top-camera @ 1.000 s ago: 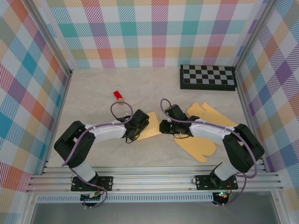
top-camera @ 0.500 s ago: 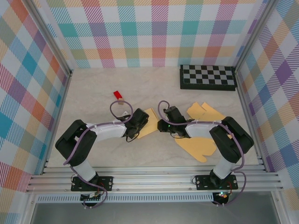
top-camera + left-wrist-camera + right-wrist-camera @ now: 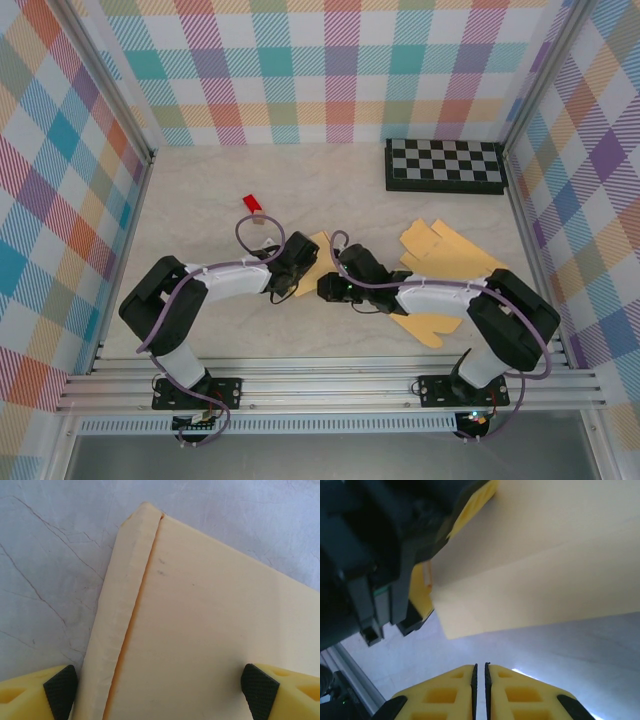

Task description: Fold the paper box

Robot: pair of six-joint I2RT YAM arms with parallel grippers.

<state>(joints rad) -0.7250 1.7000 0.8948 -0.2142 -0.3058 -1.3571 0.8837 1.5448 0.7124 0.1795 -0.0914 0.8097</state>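
While you look down from the top camera, the pale marbled surface (image 3: 200, 190) takes up the middle of the view. The paper box (image 3: 450, 255) lies on it as a flat tan sheet, spreading from the centre toward 4 o'clock. Your black-and-white checkerboard (image 3: 445, 165) sits at 1 o'clock against the back wall, well apart from the sheet. Both arms meet at the sheet's 9 o'clock end. Your left fingers (image 3: 60, 687) are released and spread wide, one pad just beside the sheet's folded-over strip and the other over the flat panel, with nothing gripped. Your right fingers (image 3: 455, 690) are clenched together on nothing, and in their wrist view the sheet's corner hangs up and to the left of the fingertips. The small red block (image 3: 252, 205) rests at 11 o'clock, apart from the sheet.
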